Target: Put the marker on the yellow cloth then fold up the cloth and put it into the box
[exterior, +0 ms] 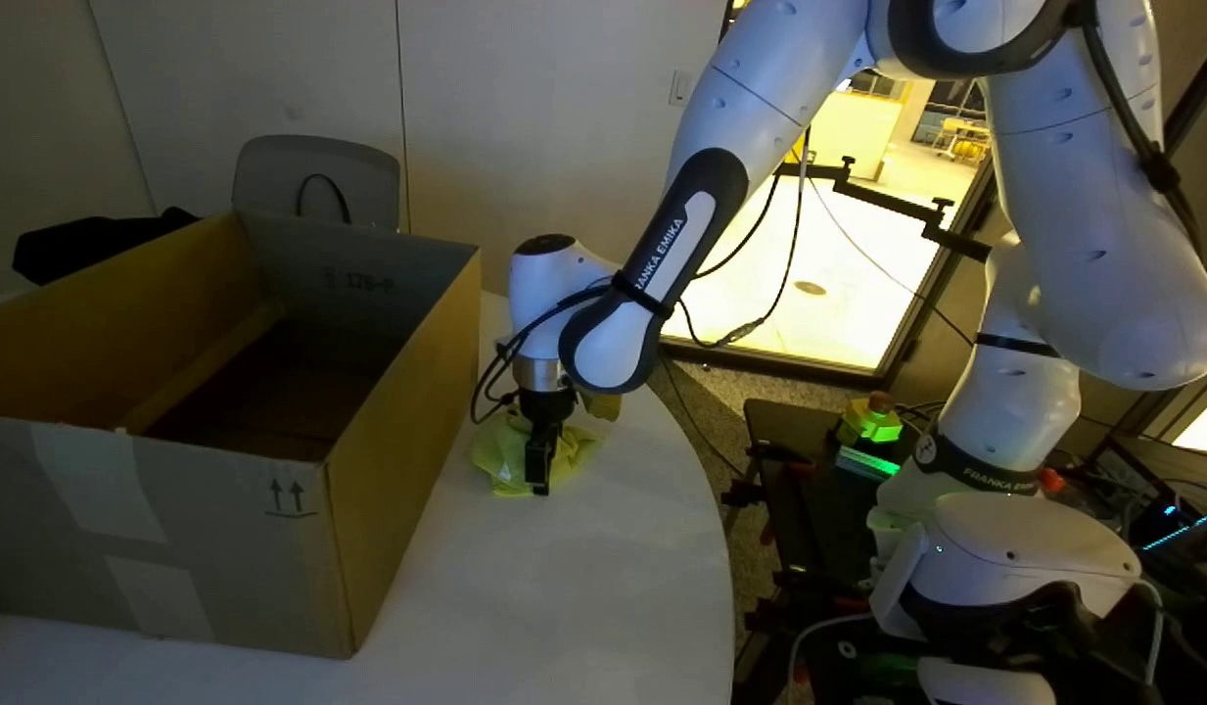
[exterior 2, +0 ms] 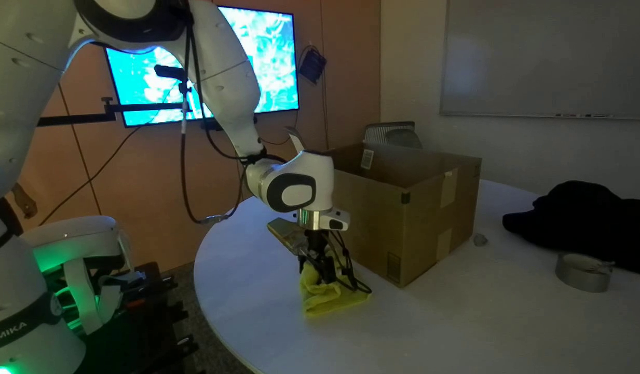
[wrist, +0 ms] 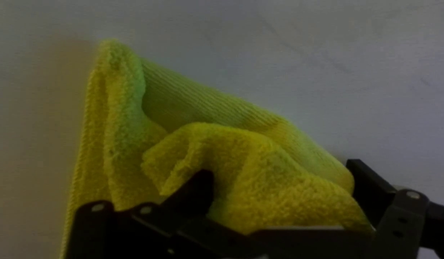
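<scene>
Downward, my black 2-finger gripper (wrist: 279, 169) points into crumpled, partly folded lemon-yellow soft fabric cloth (wrist: 214, 147). My fingers (wrist: 369, 183) stand spread wide, released; bunched fabric lies between them, 1 fingertip among folds, 1 at cloth's edge. Cloth rests on round-edged white table (exterior: 583, 597), just beside large brown open-topped cardboard box (exterior: 397, 431), which stands on same table in both exterior views. On table, grey ring-shaped roll (exterior 2: 582, 274) lies near black soft heap (exterior 2: 574, 223), both well apart from cloth.

"FRANKA EMIKA" (exterior: 999, 480) on the arm (exterior: 740, 108), two up-arrows (exterior: 288, 495) on the box (exterior: 260, 563)
</scene>
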Robot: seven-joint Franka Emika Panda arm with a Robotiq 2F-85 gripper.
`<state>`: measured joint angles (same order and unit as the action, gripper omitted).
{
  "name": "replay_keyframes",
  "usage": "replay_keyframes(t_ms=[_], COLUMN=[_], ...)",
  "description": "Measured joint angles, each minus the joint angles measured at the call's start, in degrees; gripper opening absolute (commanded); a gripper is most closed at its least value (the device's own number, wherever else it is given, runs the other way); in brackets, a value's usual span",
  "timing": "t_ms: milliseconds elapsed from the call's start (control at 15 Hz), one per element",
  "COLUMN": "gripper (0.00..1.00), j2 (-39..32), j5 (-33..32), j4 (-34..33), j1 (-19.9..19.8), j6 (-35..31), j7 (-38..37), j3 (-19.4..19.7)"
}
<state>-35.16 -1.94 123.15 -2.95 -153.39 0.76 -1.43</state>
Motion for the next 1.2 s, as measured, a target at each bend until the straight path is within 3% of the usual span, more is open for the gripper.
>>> replay_keyframes(t_ms=[267, 400, 1000, 1200], gripper=[1.0, 0.73, 0.05, 0.0], j2=[-0.1, -0.4, -0.8, -0.8], j5=[3.8, 5.3, 6.9, 6.9], j4=[-0.5, -0.9, -1.9, -1.9], j1=[-1.1, -1.5, -1.8, -1.8], j6=[0.0, 0.0, 1.3, 1.5], j7=[0.0, -0.1, -3.0, -3.9], j3=[-0.3, -0.3, 0.8, 0.9])
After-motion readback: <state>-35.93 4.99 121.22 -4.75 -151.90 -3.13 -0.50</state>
